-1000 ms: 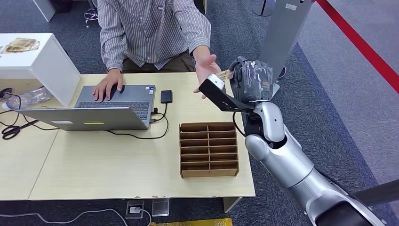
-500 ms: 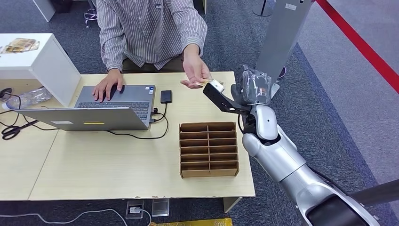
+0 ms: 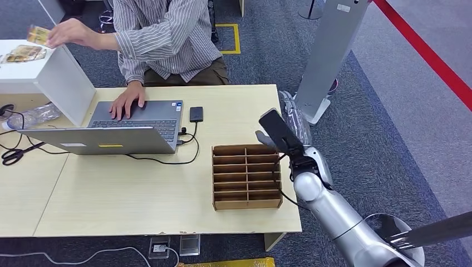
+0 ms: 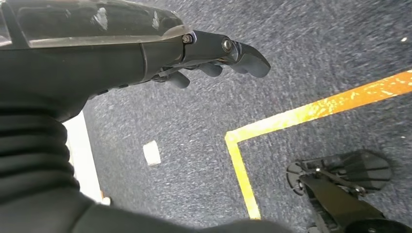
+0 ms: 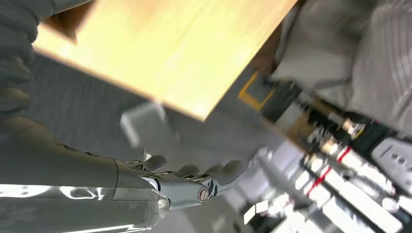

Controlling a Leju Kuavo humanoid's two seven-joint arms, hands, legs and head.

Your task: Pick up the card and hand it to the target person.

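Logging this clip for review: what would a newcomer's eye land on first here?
The person's raised hand holding the card above the white box at the far left. Next, the robot's right hand, empty, beside the table's right edge, near the wooden slotted organizer.

The head view is evenly and brightly lit, with only soft shadows cast under the laptop [image 3: 106,133] and wooden organiser [image 3: 246,176]. Heavy motion blur is seen across the right wrist view, and glare is caught on the right hand [image 5: 160,187].

Laptop [image 3: 119,125], small black box, wooden organizer [image 3: 246,176].
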